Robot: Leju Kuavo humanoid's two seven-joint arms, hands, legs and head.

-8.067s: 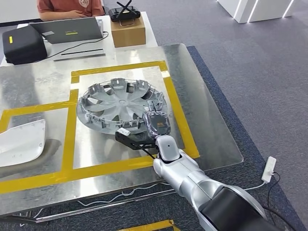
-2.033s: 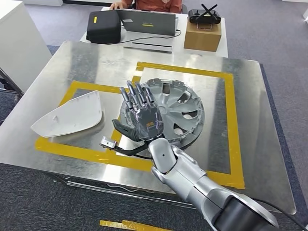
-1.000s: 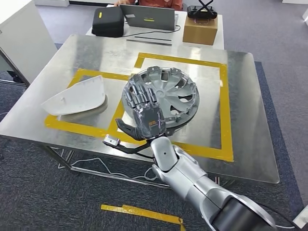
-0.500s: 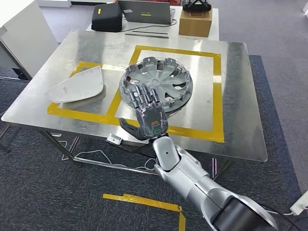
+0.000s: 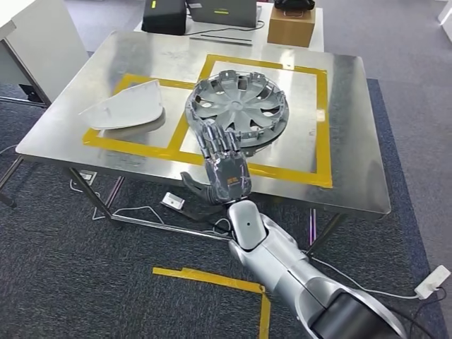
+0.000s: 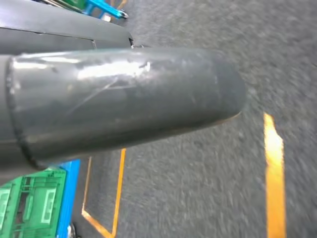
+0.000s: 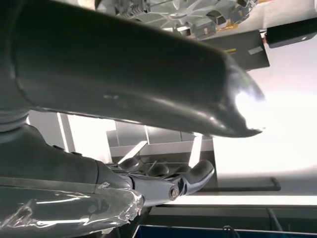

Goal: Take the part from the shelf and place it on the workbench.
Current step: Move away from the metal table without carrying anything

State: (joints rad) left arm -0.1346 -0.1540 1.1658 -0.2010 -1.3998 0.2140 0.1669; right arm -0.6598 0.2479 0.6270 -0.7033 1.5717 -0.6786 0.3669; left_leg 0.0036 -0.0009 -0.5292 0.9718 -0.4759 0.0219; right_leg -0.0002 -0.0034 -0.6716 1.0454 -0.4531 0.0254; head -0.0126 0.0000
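A: On the workbench (image 5: 349, 141), inside the yellow tape square (image 5: 318, 113), you've got the part, the silver wheel cover (image 5: 238, 106), lying flat. Its near-left rim sits on the tape strip between the two marked zones. Nothing is holding it.

B: So placement is done?

A: I'd judge yes. The cover rests on the metal top by its own weight, so the drop-off step looks complete. What you have left, at most, is clearing the arm. No shelf in these views, so you can't check that end.

B: Right hand?

A: Your right hand (image 5: 224, 171) is spread, back of the hand toward the head camera, fingers (image 5: 216, 140) apart and pointing at the cover, thumb out to the side. It holds nothing. Fingertips overlap the cover's near rim in the head view, but the palm sits at the bench's near edge, so I read it as near, not gripping. Touching or not, I can't tell.

B: Left hand?

A: You see its thick grey thumb (image 6: 123, 96) in the left wrist view, over carpet. Its fingers aren't shown, so I can't tell.

B: Other stuff?

A: White panel (image 5: 128, 106) in the left tape zone, well apart from the cover. Cardboard box (image 5: 294, 25) on the table behind.
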